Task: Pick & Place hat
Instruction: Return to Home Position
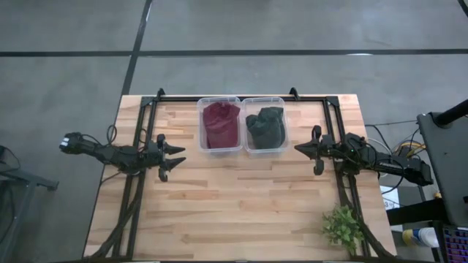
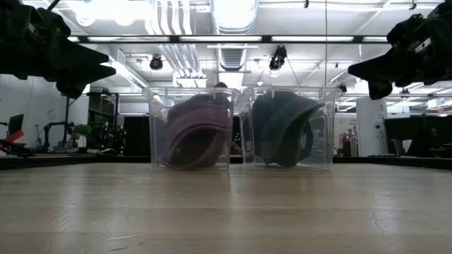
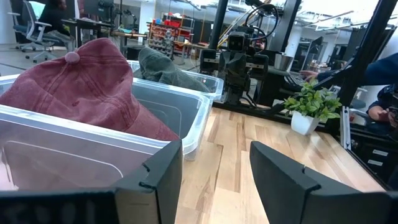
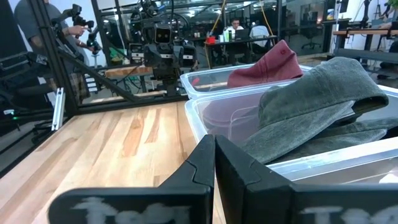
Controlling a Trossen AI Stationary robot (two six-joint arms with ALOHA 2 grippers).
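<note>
Now, with red caps (image 1: 219, 123) piled in the left bin (image 1: 202, 140), the spread left gripper (image 1: 178, 155) and pressed-together right gripper (image 1: 300, 148) should retreat level, clear of bin rims.

We see the left arm (image 1: 110, 152) and right arm (image 1: 382, 164), both matt black, slender and blocky-jointed. The left pincer (image 1: 180, 154) and right pincer (image 1: 298, 148) carry angular, wedge-shaped fingers (image 3: 160, 182); a thin cable (image 1: 111, 133) seems to trail the left arm.

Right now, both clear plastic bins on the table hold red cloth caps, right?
Not both. The left clear plastic bin holds red cloth caps, but the right clear plastic bin holds dark grey-green cloth caps, as the high view shows.
</note>
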